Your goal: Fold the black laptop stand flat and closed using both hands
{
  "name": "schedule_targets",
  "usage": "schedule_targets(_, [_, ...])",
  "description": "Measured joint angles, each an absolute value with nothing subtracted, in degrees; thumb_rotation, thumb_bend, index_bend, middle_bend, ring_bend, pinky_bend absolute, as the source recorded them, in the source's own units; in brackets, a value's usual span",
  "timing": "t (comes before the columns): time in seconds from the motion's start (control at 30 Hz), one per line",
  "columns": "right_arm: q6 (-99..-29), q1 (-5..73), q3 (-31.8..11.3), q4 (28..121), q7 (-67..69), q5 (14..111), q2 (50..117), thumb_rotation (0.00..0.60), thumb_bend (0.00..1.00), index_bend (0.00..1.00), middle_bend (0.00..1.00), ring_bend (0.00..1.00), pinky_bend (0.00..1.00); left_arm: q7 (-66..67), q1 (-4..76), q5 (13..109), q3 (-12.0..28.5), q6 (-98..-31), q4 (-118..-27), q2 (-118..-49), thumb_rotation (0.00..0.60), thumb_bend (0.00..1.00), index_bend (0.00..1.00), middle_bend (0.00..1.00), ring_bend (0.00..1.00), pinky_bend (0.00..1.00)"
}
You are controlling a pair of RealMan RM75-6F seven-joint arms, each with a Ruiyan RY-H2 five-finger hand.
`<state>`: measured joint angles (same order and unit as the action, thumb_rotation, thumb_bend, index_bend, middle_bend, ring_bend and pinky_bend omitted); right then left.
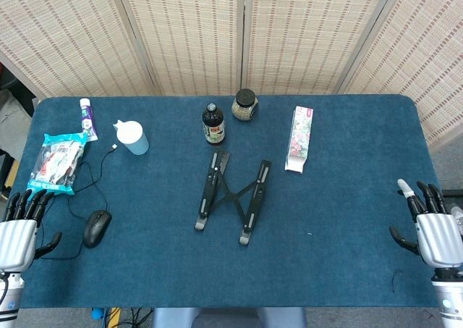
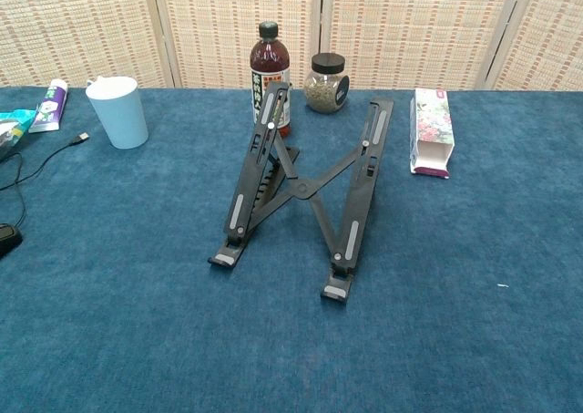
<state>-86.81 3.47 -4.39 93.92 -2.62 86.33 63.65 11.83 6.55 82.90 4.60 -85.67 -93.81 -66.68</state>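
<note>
- head view: laptop stand (image 1: 233, 198) mid-table, propped open, untouched; i judge folding not begun.
- left hand (image 1: 20, 230) and right hand (image 1: 432, 226) at near corners, fingers spread, holding nothing.

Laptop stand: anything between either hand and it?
The mouse and its cable. The stand sits open mid-table. Left hand and right hand hover at the near corners, with bare cloth between the right hand and the stand. The mouse lies between the left hand and the stand.
</note>
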Motion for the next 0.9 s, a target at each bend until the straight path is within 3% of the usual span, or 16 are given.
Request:
schedule_targets(0.47, [-86.13, 4.36, -4.6, 93.99, 1.07, 87.28, 63.34, 0.6, 0.19, 0.08, 0.27, 0.06, 0.0, 12.77, 6.55, 83.94, 3.92, -85.81, -95.68, -66.47, 0.6, 0.22, 0.11, 0.11, 0.0, 0.0])
schedule_targets(0.7, [-81.38, 7.44, -4.47, 95.18, 11.39, 88.81, 62.12, 0.6, 0.19, 0.07, 0.26, 0.06, 0.0, 13.55, 6.56, 85.06, 3.36, -85.94, -96.95, -66.24, 0.6, 0.22, 0.11, 0.11, 0.0, 0.0])
schedule_targets(0.9, [-75.57, 11.85, -4.51, 96.13, 22.98, 90.37, 61.03, 0.6, 0.18, 0.0, 0.18, 0.06, 0.0, 13.64, 6.34, 85.42, 2.94, -86.0, -97.54, -66.08, 0.6, 0.22, 0.11, 0.11, 0.0, 0.0])
